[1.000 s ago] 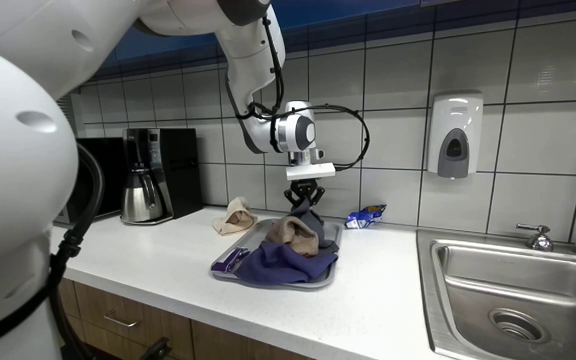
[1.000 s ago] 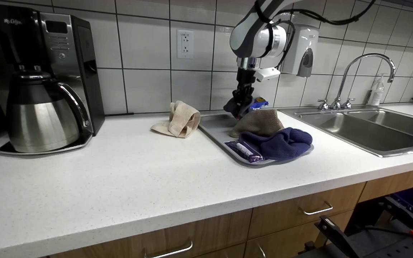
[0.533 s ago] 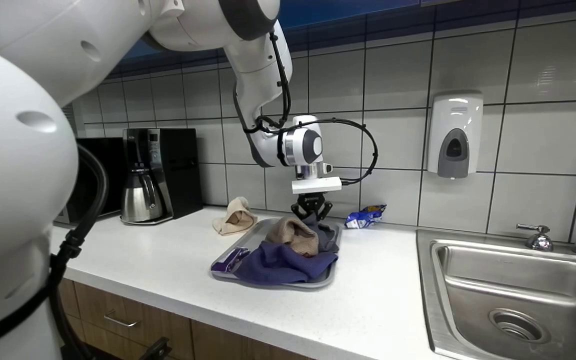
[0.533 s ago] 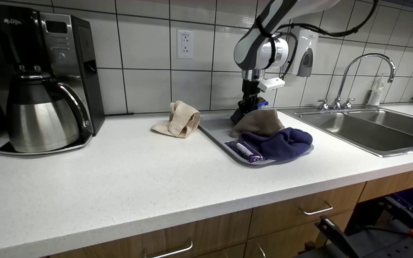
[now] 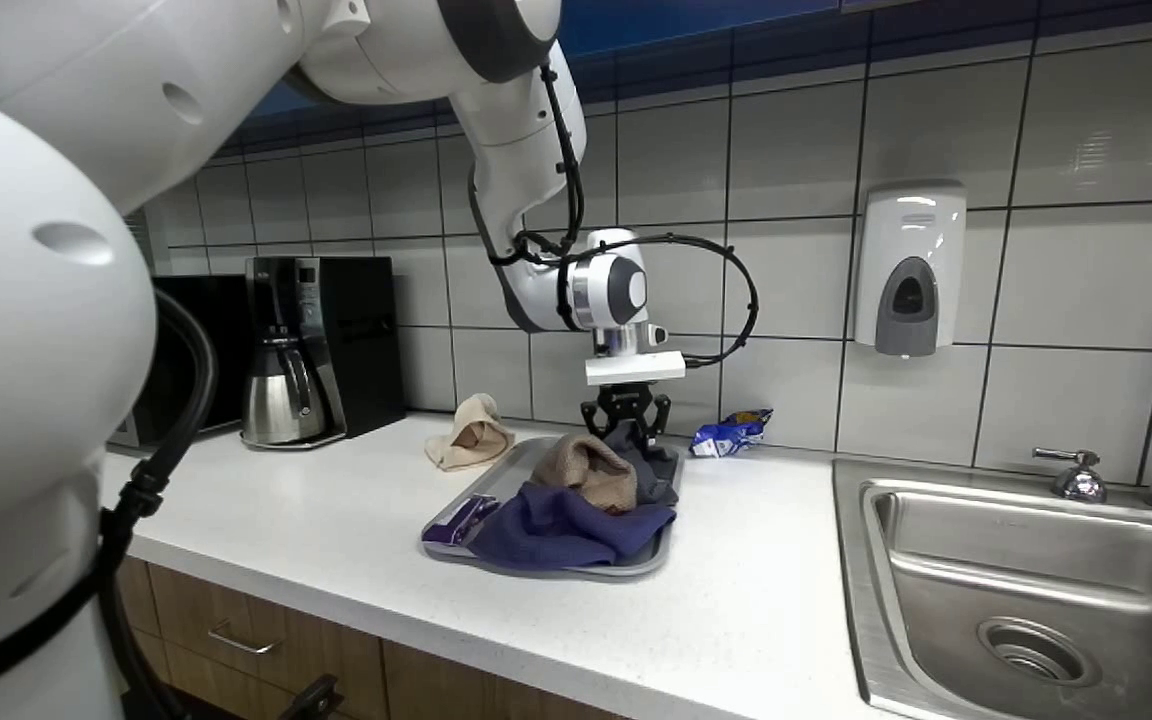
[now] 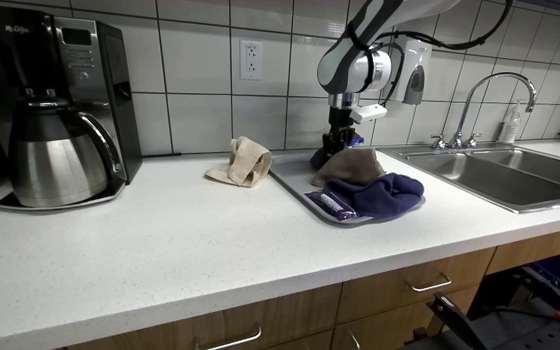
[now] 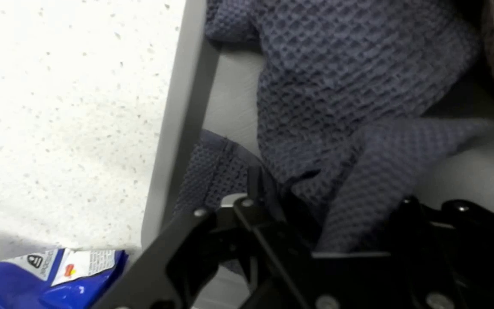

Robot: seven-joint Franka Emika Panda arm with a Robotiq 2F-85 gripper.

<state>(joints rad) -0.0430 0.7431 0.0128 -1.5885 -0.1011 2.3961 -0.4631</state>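
Note:
My gripper [image 7: 328, 197] stands open, low over the back of the grey tray [image 7: 174, 128]. Folds of a slate-blue waffle cloth [image 7: 350, 77] lie between and around its spread fingers [image 7: 254, 184]. This cloth [image 5: 654, 478] rests on the tray in an exterior view. A brown cloth [image 5: 586, 470] and a purple-blue cloth [image 5: 571, 525] share the tray, in front of the gripper [image 5: 626, 435]. At the tray's front corner is a purple wrapper [image 6: 331, 204]. The brown cloth [image 6: 350, 166] partly hides the slate-blue one in an exterior view.
A beige cloth [image 6: 246, 163] lies on the counter beside the tray. Near the wall is a blue packet [image 5: 731, 433]. The coffee maker [image 6: 66, 121] and the steel sink [image 5: 1026, 570] flank the area. A soap dispenser [image 5: 911, 270] hangs on the tiled wall.
My gripper has come down with the slate-blue cloth onto the tray, shifting slightly towards the sink. Over the last half second its fingers have spread apart, loosening on the cloth.

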